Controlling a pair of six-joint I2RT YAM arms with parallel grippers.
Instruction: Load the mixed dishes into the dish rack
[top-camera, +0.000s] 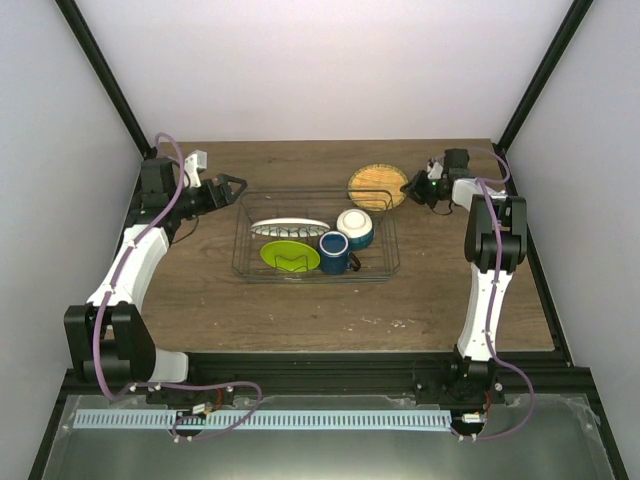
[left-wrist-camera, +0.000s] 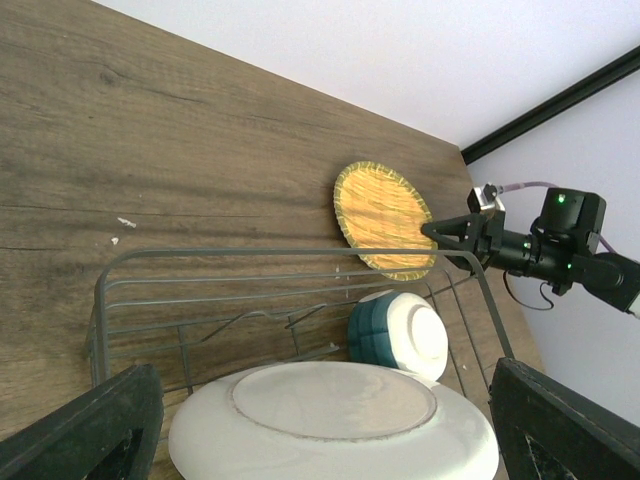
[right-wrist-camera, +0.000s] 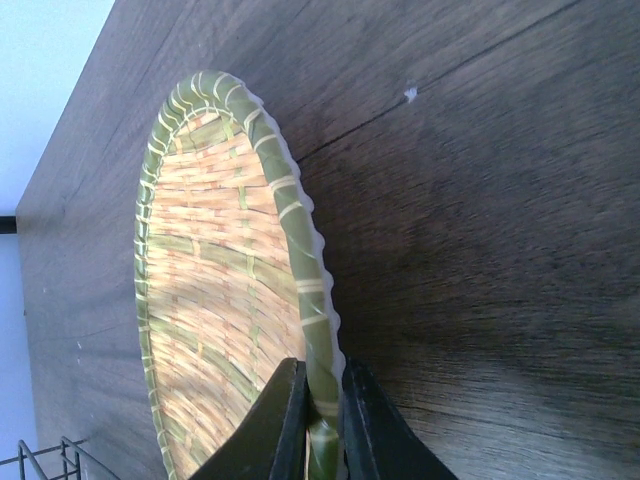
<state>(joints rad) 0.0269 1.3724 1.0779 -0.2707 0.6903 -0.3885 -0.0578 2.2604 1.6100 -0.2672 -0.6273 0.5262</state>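
The dish rack (top-camera: 392, 262) sits on the wooden tabletop (top-camera: 200, 300) and holds four dishes. The white plate (top-camera: 290, 225) stands on edge across the rack's far-left part. The lime-green plate (top-camera: 290, 256) is just nearer, in the near-left part. The bowl with a cream base and blue sides (top-camera: 354, 227) occupies the far-right part, and the dark blue mug (top-camera: 335, 251) stands upright, just on the near side of the bowl, mouth up.

Beyond the rack's far-right corner, outside its wires, is a round woven tray (top-camera: 375, 186) of yellow and green straw. The right gripper (right-wrist-camera: 322, 375) is closed narrowly on the tray's green rim, one finger on each face. In the right wrist view the tray still rests on the tabletop.

The left gripper (top-camera: 238, 190) hangs at the rack's far-left corner, spread wide and holding nothing; in its wrist view the white plate lies between its fingers (left-wrist-camera: 85, 430).
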